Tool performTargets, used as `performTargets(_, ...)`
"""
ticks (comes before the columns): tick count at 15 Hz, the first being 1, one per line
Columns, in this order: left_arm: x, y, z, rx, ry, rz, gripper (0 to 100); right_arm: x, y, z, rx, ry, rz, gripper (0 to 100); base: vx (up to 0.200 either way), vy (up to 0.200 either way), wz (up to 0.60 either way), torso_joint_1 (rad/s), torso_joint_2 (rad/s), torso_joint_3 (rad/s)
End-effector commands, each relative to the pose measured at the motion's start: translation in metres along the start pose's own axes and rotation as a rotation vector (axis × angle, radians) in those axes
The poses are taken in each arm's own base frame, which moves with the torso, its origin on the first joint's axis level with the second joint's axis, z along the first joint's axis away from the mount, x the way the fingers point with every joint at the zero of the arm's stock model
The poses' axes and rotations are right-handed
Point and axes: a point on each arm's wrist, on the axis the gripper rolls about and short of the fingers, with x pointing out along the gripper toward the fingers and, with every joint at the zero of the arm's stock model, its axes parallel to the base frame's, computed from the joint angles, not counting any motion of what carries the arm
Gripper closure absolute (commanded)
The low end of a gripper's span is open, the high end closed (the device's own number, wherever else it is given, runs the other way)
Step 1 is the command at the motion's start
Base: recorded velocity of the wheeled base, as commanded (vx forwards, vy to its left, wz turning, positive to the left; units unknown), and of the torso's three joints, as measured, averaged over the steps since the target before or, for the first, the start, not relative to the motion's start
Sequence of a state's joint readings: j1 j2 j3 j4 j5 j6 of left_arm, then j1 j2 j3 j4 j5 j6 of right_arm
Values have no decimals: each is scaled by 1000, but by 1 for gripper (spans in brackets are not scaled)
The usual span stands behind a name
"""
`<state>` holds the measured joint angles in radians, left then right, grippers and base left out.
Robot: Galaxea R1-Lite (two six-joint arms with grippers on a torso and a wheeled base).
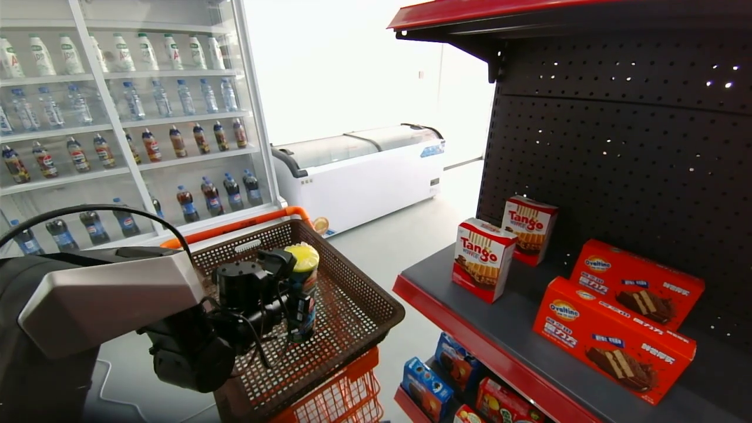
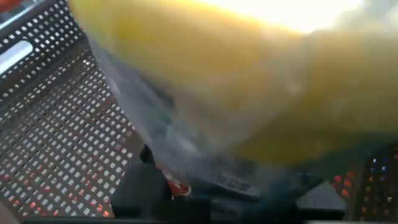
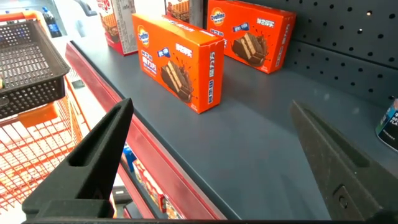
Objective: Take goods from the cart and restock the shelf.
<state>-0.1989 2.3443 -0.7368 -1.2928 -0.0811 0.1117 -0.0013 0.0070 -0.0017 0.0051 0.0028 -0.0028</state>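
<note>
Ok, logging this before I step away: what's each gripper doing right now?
Left gripper: closed on the yellow-lidded canister, within the cart basket.
Right gripper: open, holding nothing, above the shelf.

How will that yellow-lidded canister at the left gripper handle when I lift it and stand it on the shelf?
The canister is tall and narrow, so it will probably tip easily once stood on the shelf. Being round, it would likely roll if it fell. Its wall looks smooth, so it may slip in the left gripper.
</note>
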Motion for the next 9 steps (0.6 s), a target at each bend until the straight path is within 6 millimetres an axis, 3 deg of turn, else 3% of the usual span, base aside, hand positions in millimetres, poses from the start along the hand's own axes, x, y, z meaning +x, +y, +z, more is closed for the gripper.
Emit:
performTargets(1, -22, 8, 37, -7, -69, 32, 100, 0, 0, 0, 0, 0, 2, 0, 0, 0, 0, 0, 0, 0)
performTargets(4, -62, 12, 95, -12, -110, 44, 100, 0, 0, 0, 0, 0, 0, 0, 0, 0, 0, 0, 0, 0)
performTargets(5, -87, 12, 114, -13, -105, 45, 100, 0, 0, 0, 0, 0, 2, 0, 0, 0, 0, 0, 0, 0)
performTargets(7, -134, 7, 136, -40, -46, 8, 100, 0, 0, 0, 0, 0, 2, 0, 0, 0, 0, 0, 0, 0)
performTargets(9, -174, -6, 143, -112, -37, -82, 100, 0, 0, 0, 0, 0, 0, 0, 0, 0, 0, 0, 0, 0)
